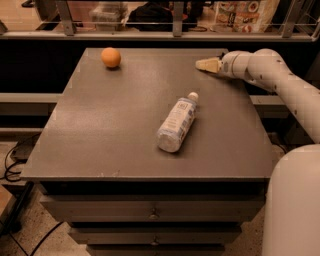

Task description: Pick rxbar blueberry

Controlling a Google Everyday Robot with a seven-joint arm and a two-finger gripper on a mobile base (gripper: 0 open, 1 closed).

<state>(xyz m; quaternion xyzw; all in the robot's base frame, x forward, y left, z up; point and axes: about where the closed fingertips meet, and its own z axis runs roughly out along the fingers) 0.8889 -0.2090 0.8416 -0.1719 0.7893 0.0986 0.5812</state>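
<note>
The rxbar blueberry is hidden or out of view; no dark navy-blue bar shows on the table. My gripper (204,64) is at the far right of the table top, just above its surface, pointing left from the white arm (270,75). A clear plastic bottle with a white label (176,122) lies on its side mid-table, nearer the front than the gripper. An orange ball-shaped fruit (111,57) sits at the far left.
The grey table (100,130) has drawers under its front edge. A railing and shelves with packaged goods (240,15) run behind it. Part of my white arm shows at the table's right front corner. Cables lie on the floor at left.
</note>
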